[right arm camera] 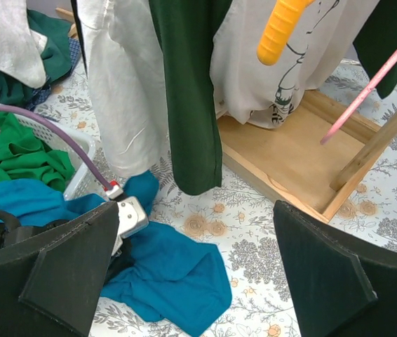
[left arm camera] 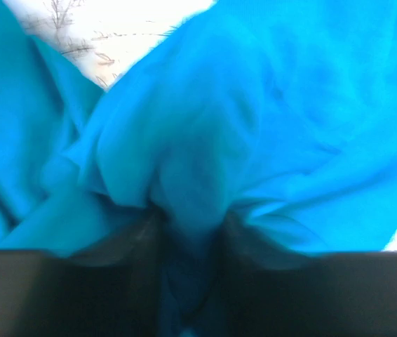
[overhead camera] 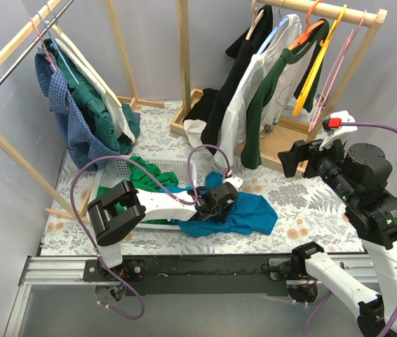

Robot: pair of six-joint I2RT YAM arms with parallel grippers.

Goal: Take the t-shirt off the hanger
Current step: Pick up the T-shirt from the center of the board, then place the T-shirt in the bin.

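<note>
A blue t-shirt (overhead camera: 251, 214) lies crumpled on the flower-patterned table, off any hanger. My left gripper (overhead camera: 221, 203) is pressed down on its left part. In the left wrist view its dark fingers (left arm camera: 132, 242) pinch a bunched fold of the blue t-shirt (left arm camera: 268, 119), and the left gripper (left arm camera: 188, 217) is shut on that fold. My right gripper (overhead camera: 302, 158) hangs open above the table in front of the right rack. In the right wrist view the right gripper (right arm camera: 195, 210) holds nothing, with the blue t-shirt (right arm camera: 170, 270) below it. A bare yellow hanger (overhead camera: 315, 67) and a pink hanger (overhead camera: 335, 70) hang on the rack.
A white laundry basket (overhead camera: 125, 168) with green clothes stands left of the t-shirt. The right wooden rack (overhead camera: 318, 8) carries black, white and dark green garments over its wooden base (right arm camera: 290, 154). A left rack (overhead camera: 9, 49) holds checked and green clothes.
</note>
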